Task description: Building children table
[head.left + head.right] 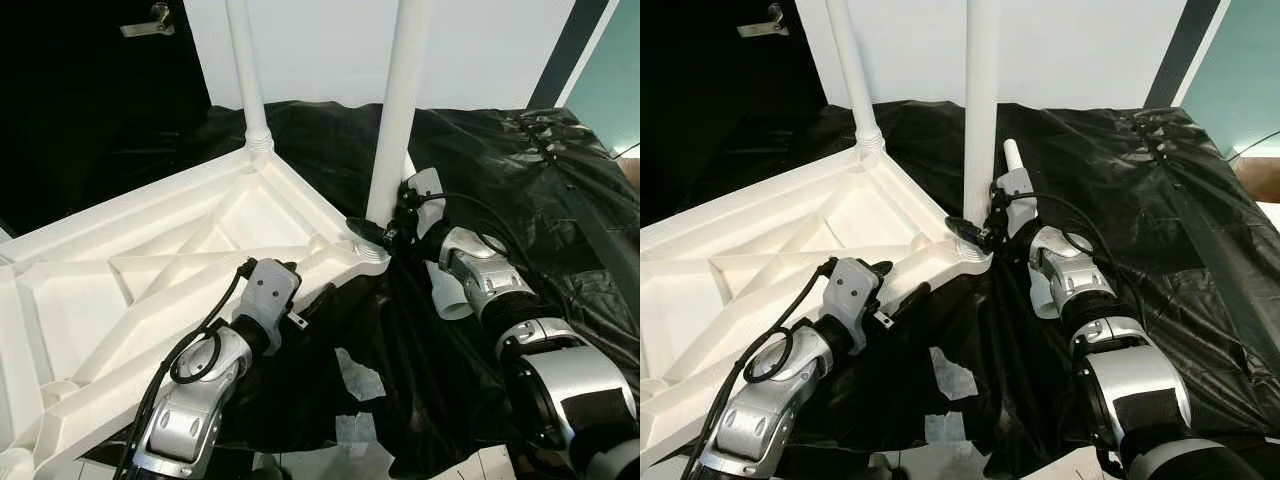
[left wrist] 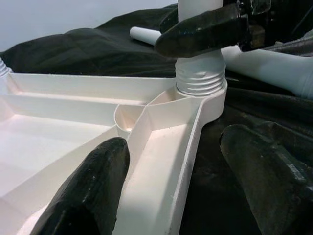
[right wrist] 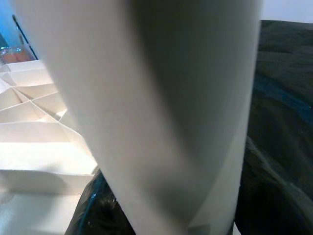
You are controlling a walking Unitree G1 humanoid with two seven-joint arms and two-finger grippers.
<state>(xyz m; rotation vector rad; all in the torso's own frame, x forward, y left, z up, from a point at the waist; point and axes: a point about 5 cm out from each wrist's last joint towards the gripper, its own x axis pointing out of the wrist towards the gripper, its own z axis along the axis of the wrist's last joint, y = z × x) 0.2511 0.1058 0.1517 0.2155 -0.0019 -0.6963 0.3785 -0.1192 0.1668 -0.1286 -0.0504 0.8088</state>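
The white ribbed plastic tabletop (image 1: 150, 270) lay upside down on the black plastic sheet (image 1: 500, 170). My right gripper (image 1: 385, 232) pinched the upright white tubular leg (image 1: 398, 110) just above its threaded socket at the tabletop's near corner. My left gripper (image 2: 181, 186), fingers (image 2: 83, 196) spread, straddled the tabletop's rim beside that corner. Another white leg (image 1: 247, 70) stood at the far corner.

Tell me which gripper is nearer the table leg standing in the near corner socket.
Right. The right gripper has its fingers around the near table leg just above the threaded socket. The left gripper is open astride the rim of the upturned tabletop, short of that corner.
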